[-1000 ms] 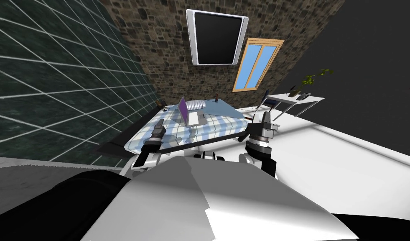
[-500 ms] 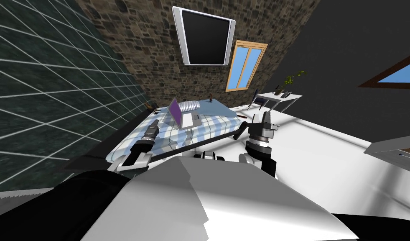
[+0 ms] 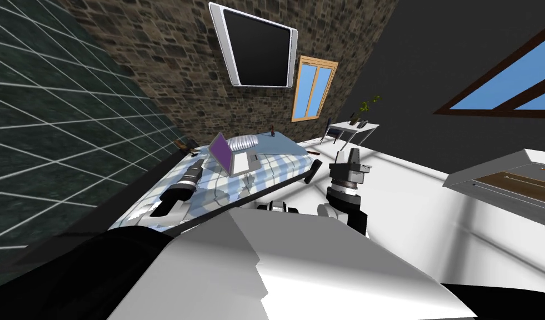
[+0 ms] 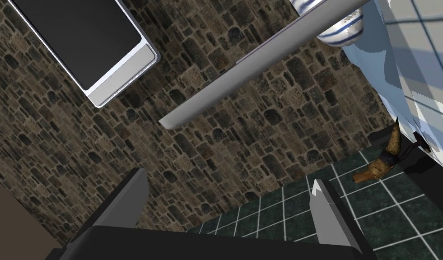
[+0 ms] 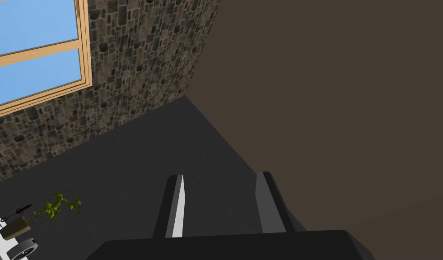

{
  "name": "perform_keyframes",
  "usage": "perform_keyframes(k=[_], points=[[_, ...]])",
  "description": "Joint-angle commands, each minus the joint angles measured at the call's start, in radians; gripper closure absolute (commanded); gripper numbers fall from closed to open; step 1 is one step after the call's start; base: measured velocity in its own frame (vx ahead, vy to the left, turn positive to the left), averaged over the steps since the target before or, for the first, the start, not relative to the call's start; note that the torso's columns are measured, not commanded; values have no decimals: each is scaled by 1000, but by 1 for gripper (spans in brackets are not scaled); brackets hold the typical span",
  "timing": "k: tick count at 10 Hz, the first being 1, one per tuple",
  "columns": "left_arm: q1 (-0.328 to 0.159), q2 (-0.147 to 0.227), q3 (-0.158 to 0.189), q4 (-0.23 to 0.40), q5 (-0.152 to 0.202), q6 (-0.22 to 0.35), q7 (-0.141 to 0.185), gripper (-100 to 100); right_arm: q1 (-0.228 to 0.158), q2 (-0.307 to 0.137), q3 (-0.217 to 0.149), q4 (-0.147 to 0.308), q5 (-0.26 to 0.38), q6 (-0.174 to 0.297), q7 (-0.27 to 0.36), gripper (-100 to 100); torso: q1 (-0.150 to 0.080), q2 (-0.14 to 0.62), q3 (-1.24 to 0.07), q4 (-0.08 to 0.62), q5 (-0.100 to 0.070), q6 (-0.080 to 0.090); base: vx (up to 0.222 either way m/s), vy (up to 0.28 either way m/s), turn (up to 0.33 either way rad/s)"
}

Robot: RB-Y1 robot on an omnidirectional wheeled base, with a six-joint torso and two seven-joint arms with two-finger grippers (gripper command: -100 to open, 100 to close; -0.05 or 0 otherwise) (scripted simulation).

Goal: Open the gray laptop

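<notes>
On the plaid bed, the gray laptop sat lid partly raised, the released left claw near it, the right claw parted and idle. A careless push could have slid it along the cover, not hinged the lid

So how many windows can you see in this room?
2. A light wood-framed window sits just right of the white-framed black wall screen. A dark brown-framed window is further right, cut off by the picture's edge. More may be hidden.
</notes>
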Motion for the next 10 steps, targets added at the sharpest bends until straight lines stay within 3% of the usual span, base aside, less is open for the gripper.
perform_keyframes(k=[1, 8, 9, 10], points=[[24, 46, 49, 17, 0, 50, 7, -100, 0, 0, 0, 0, 0, 0, 0, 0, 0, 0, 0, 0, 0, 0, 53, -46, -137], [56, 176, 164, 62, 3, 185, 23, -100, 0, 0, 0, 0, 0, 0, 0, 0, 0, 0, 0, 0, 0, 0, 44, -38, -159], [52, 171, 155, 57, 7, 176, 23, -100, 0, 0, 0, 0, 0, 0, 0, 0, 0, -1, 0, 0, 0, 0, 24, -13, -39], [59, 184, 168, 46, 14, 197, 30, -100, 0, 0, 0, 0, 0, 0, 0, 0, 1, 1, 1, 0, 0, -1, 62, 42, -16]])
